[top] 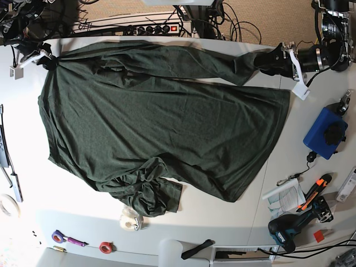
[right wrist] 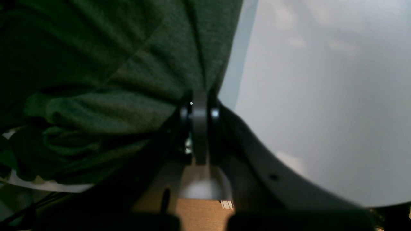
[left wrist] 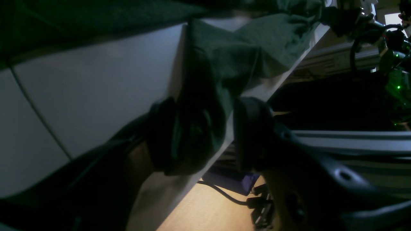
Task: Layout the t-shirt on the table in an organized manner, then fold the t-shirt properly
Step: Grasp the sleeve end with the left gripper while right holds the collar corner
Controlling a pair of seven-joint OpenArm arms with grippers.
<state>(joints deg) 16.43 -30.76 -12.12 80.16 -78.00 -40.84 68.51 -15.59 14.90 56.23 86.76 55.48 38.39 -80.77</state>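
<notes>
Sprawling across one white smooth table (top: 311, 183), one dark green knit t-shirt (top: 161, 122) is pinched by the clamped right gripper (top: 49, 63), while the left gripper (top: 266, 61) straddles a bunched corner, jaws parted.

One t-shirt (top: 161, 128), one table (top: 311, 222), several tape rolls (top: 105, 247).

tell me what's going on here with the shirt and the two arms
A two-armed robot is spreading a large dark green knit t-shirt across a white table. The right end effector is shut on one far corner of the fabric; the left end effector has cloth between its parted jaws at the other. One sleeve lies bunched near the front edge, and no fold has been made.
</notes>
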